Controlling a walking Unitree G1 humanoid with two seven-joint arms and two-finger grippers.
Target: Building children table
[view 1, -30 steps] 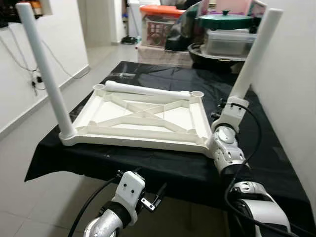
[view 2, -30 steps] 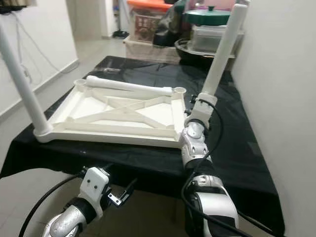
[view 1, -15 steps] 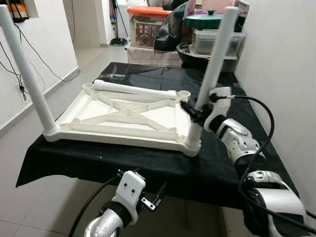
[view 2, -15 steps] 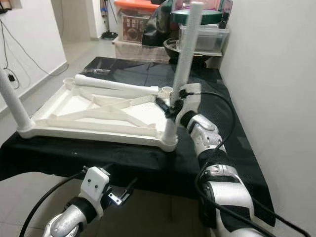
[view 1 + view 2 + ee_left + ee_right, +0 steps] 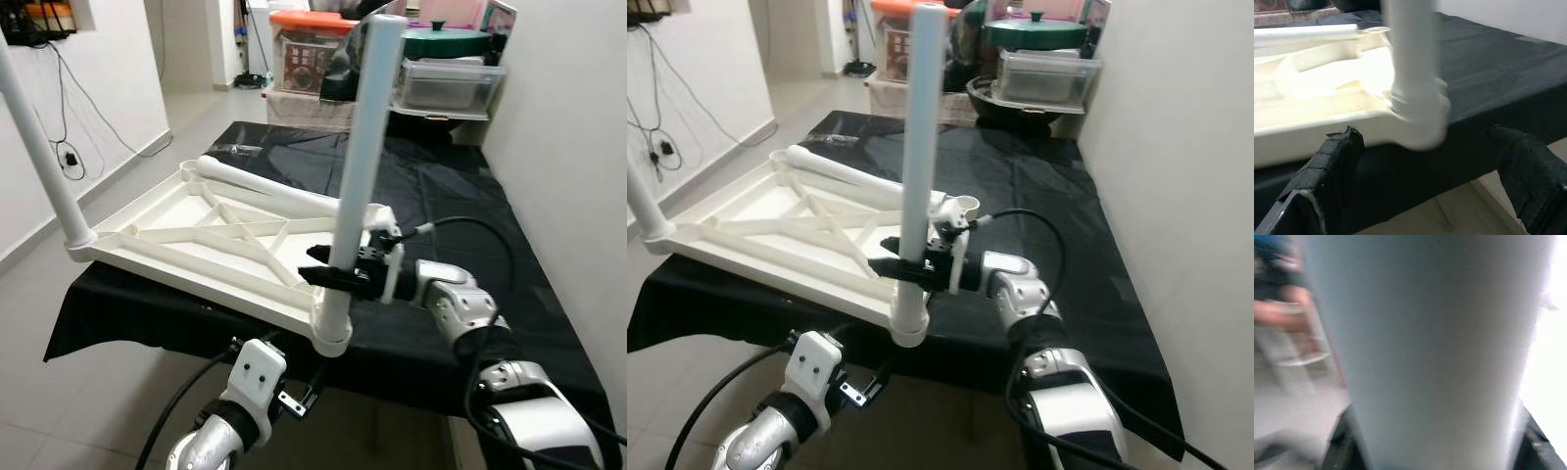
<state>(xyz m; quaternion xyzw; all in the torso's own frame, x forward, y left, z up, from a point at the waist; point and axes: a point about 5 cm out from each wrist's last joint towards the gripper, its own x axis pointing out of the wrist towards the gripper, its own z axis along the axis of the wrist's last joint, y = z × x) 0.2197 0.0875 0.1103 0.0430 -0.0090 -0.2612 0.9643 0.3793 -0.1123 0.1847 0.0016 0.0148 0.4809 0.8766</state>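
One corner of the tabletop (image 5: 196,245) overhangs the bench edge, right tool (image 5: 333,277) pinching its leg (image 5: 361,147).

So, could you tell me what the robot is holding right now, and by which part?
The right gripper clamps the near upright table leg low down, just above its corner socket. The left gripper is open, holding nothing.
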